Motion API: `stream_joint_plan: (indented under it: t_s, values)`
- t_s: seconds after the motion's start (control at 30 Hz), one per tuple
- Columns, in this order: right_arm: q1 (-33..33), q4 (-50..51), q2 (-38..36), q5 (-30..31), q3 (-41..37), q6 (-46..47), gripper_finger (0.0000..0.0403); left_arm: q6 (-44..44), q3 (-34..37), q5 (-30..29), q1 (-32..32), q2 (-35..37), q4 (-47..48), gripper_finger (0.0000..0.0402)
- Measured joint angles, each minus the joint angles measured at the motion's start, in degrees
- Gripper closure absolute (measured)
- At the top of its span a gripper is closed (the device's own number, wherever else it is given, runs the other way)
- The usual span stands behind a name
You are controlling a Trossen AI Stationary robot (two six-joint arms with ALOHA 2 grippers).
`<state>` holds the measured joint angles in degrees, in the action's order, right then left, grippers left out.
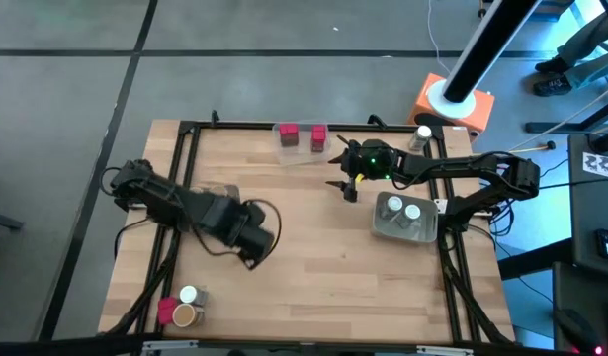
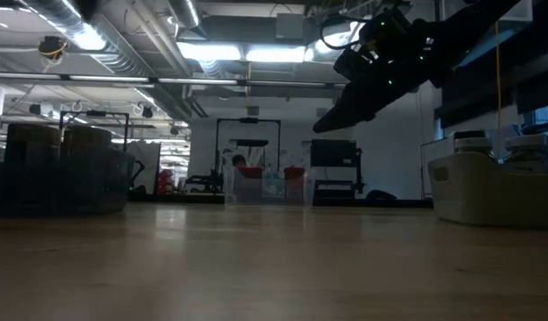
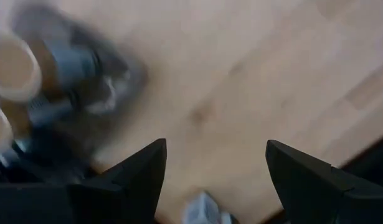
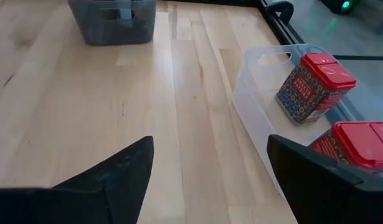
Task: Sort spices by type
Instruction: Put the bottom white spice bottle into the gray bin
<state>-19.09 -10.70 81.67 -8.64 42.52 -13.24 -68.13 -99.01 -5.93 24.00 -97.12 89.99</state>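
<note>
Since the right end effector (image 1: 345,175) hangs open and empty above the surface (image 1: 313,257), the thing that matters is which leftover spice it heads for. Closest to it is the lone clear jar (image 1: 421,136), standing off to its side near the far edge, beside the orange base (image 1: 458,103). It's upright, so a top-down grab looks simplest. My guess is that's the next pick, going into the grey bin (image 1: 403,217) just behind the end effector toward the arm's base, where two white-capped jars (image 1: 412,211) already sit.

Right in front of its fingers is the clear tray (image 4: 260,81) with two red blocks (image 4: 314,78) in it, so that kind looks mostly sorted.

The left end effector (image 1: 254,240) is moving well above the middle-left of the surface, fingers apart with nothing between them. A second grey bin (image 1: 217,190) is just beside that arm; the left wrist view shows round tan tops (image 3: 14,68) close by, but it's too smeared to say more.

The remaining cluster sits at the near corner on the left arm's side, well apart from the right end effector: a magenta block (image 1: 165,312), a brown cylinder (image 1: 185,315) and a white-capped jar (image 1: 190,295), all touching or nearly so. The left arm is way nearer to those. Being bunched up, they could knock each other during a grab.
</note>
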Motion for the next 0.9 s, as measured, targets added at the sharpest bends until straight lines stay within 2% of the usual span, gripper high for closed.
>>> stream_joint_plan:
  t_s: [0.17,0.33,0.4,0.73,0.9]
  values:
    - [0.0,0.0,0.0,0.0,0.0,1.5,0.0089,-7.8,2.6,4.0,5.7,0.0,-0.4,0.0145]
    - [0.0,0.0,0.0,0.0,0.0,1.9,0.0089,-7.3,5.7,3.5,8.1,-0.1,-1.3,0.0145]
    - [0.0,0.0,0.0,0.0,0.0,2.7,0.0089,-10.1,7.1,3.2,7.9,-0.2,-0.4,0.0143]
    - [0.0,-1.5,0.0,0.0,0.0,4.0,0.0089,-20.9,10.7,10.4,10.7,-0.2,-0.6,0.0079]
    - [0.0,-1.5,0.0,0.0,0.0,4.0,0.0089,-30.6,10.7,10.8,15.7,-0.2,-0.9,0.0073]
